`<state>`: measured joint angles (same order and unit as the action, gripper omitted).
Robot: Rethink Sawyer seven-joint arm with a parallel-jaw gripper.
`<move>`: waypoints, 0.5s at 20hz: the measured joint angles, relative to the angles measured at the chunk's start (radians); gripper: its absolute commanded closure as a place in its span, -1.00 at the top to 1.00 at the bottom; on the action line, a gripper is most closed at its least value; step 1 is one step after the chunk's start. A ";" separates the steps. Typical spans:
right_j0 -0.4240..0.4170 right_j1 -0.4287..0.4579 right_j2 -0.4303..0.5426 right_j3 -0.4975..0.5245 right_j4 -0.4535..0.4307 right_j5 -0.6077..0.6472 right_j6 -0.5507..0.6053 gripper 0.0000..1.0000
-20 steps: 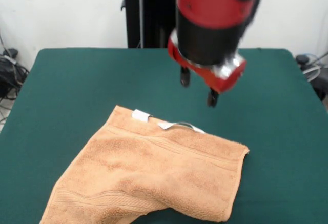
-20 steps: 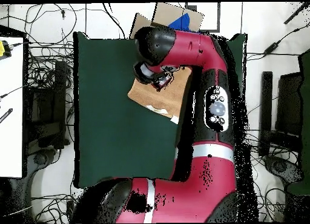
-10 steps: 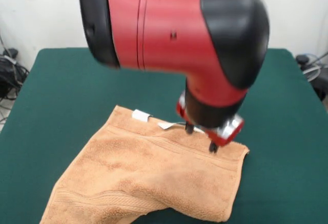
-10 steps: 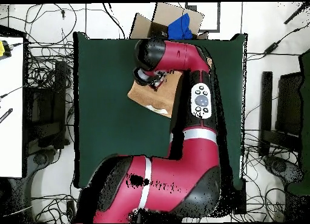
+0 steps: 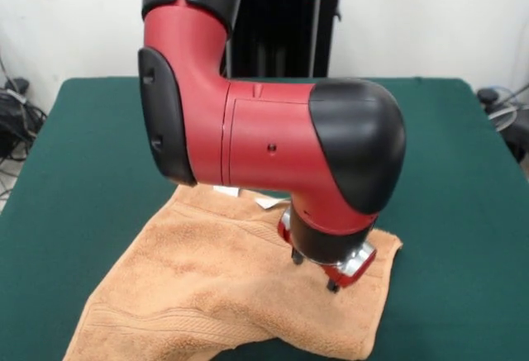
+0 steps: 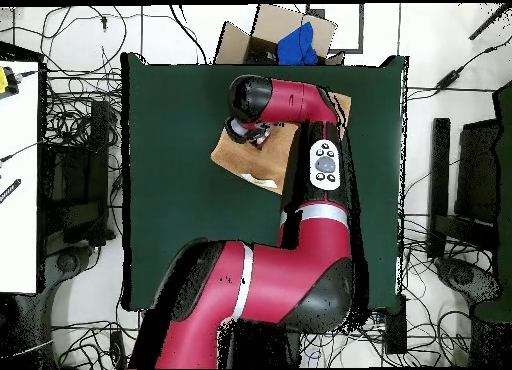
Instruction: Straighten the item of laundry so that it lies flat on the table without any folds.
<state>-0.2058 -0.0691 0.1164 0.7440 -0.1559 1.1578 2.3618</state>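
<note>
- The table point(image 5: 463, 154) with its dark green cloth is the largest thing, and the towel point(image 5: 190, 295) lies on it, in the front view around 6 to 7 o'clock of the table, far from the side edges.
- The arm point(image 5: 273, 150) is bent low over the towel and hides much of the towel's far edge; in the overhead view it covers nearly half of the cloth.
- The towel is not flat: its near edge, at about 6 o'clock, is rolled under in a thick fold, and the corner at 7 o'clock looks doubled. One woven band shows near that corner.
- The gripper point(image 5: 314, 271) hangs just above the towel's 4 o'clock part, close to the right corner. Its two dark fingers point(image 5: 297, 255) stand apart and pinch nothing.
- My judgement: the step in hand is the approach for a grasp, and the straightening itself is not yet done. The next move calls for a short descent, a pinch of only one layer, then a pull outward, away from the folded part.
- A white tag point(image 5: 266, 202) peeks from under the arm at the far edge. No writing or brand can be read on it, nor on the arm.
</note>
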 measured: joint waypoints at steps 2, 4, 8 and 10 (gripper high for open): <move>0.000 0.010 0.000 -0.028 -0.001 0.014 0.000 1.00; -0.001 0.023 0.001 -0.053 -0.001 0.023 0.000 1.00; -0.001 0.069 0.009 -0.147 0.000 0.105 -0.012 1.00; -0.002 0.096 0.016 -0.203 0.000 0.157 -0.025 1.00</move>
<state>-0.2075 0.0269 0.1323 0.5409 -0.1557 1.3148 2.3368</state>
